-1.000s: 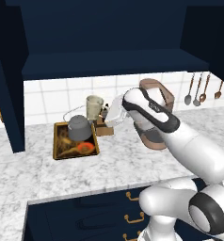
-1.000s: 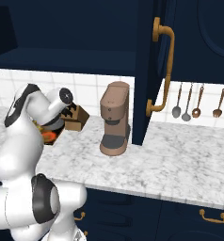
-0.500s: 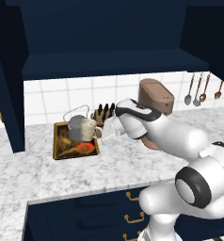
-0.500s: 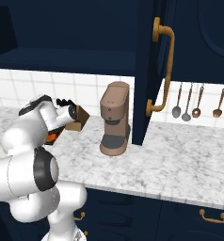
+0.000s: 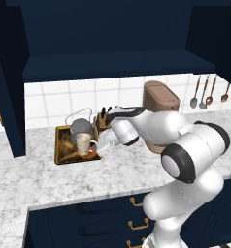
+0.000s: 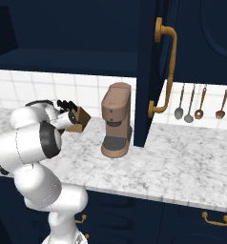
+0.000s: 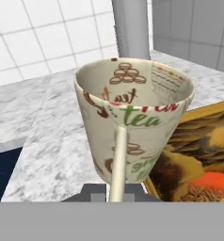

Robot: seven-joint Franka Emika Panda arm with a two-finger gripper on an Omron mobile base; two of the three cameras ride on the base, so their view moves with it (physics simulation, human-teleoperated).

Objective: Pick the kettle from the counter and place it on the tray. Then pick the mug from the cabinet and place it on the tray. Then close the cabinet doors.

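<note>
the claw is closed narrow on the handle of the mug, holding it over the near part of the tray. in the hand view the mug sits upright and close, its handle running down between the fingers, with the tray to one side below it and bare worktop on the other. whether the mug's base already touches the tray or hangs just above it, i cannot tell.

the kettle is already on the tray, at the back, just behind the mug. the cabinet is open above, and one door with its brass handle stands out over the worktop beside the coffee machine.

risks from here, as i judge them: the mug looks to be near the tray's front edge, so a release there could land its base on the rim and leave it tilted or tip it onto the worktop. it is held by the thin handle alone, so it may swing or twist as the grip loosens. a push further back could knock the kettle. pulling away sideways could catch the handle and drag the mug off. the knife block stands close by the arm.
</note>
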